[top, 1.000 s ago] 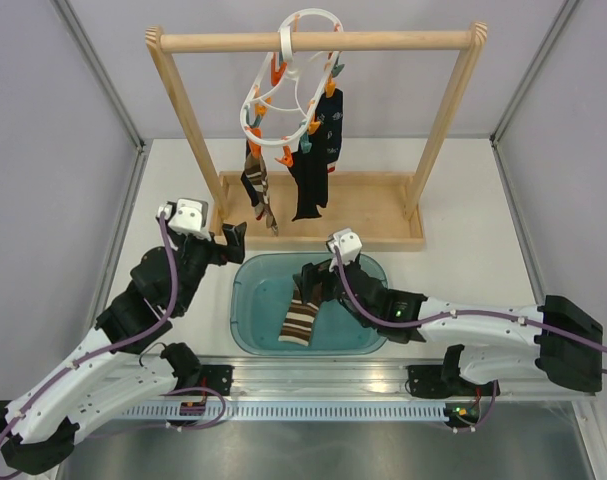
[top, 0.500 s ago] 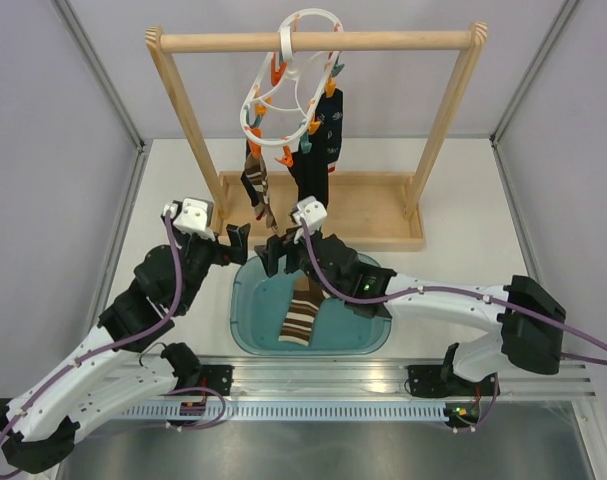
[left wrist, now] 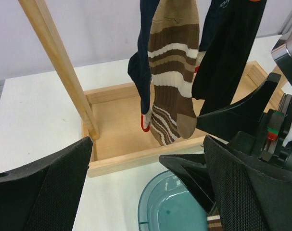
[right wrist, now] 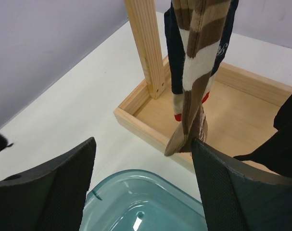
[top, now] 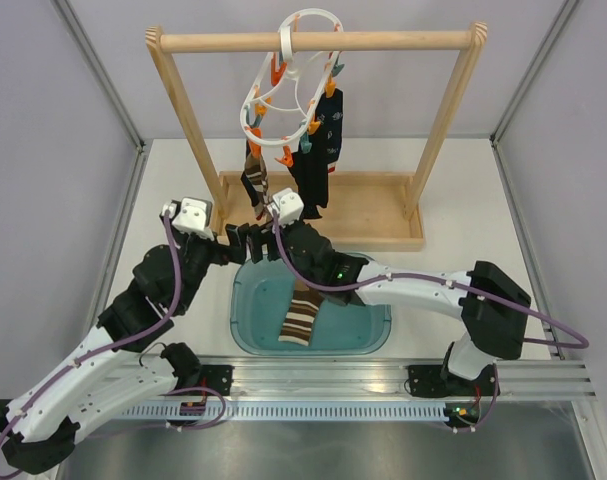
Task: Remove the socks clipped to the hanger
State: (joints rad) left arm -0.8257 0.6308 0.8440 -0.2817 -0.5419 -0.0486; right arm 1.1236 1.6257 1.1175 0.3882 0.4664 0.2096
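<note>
Nearest, a teal basin (top: 358, 330) sat on the white counter (top: 453, 170), just beyond the arm bases. One loose striped sock (top: 301, 318) lay inside it, touching neither hand.

Just past the basin's far-left rim the two hands sat close together. Left hand (left wrist: 148, 142): fingers wide apart, nothing between them, pointing right and far. Right hand (right wrist: 143, 142): fingers also apart, nothing gripped. It reached in from the right, just beside the left hand and below the clipped socks.

Beyond them stood the wooden tray (top: 368, 215) at the foot of the frame. Above it dangled the hanging striped sock (left wrist: 172, 72), brown, tan and white, toe down near the tray floor; contact with the floor could not be told. In the right wrist view this sock sat between the right fingers but farther off, no contact. A navy sock with a red toe (left wrist: 138, 72) hung just behind it, and dark socks (top: 318, 160) hung to its right.

All were clipped by orange and teal pegs (top: 286, 157) to the white hanger (top: 286, 45), hooked over the wooden rail (top: 403, 41) farthest back.
</note>
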